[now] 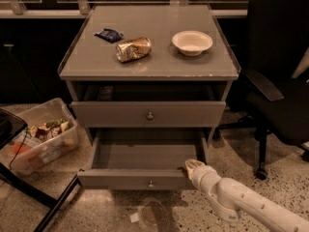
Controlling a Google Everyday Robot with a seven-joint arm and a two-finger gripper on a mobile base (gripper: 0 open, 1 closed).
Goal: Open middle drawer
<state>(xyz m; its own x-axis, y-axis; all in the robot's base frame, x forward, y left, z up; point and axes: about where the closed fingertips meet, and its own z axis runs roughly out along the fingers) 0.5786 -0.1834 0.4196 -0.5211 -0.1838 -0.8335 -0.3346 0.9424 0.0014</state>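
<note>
The grey cabinet has a stack of drawers. The middle drawer has a flat grey front and a small round metal knob, and it sits closed. The drawer below it is pulled far out, its inside bare. My gripper is at the right end of that lower drawer's front rim, at the tip of my white arm, which comes in from the bottom right. It is below and to the right of the middle drawer's knob.
On the cabinet top lie a crushed can, a white bowl and a dark blue packet. A clear bin of snacks stands on the floor at left. A black office chair stands at right. A black frame leg crosses the lower left.
</note>
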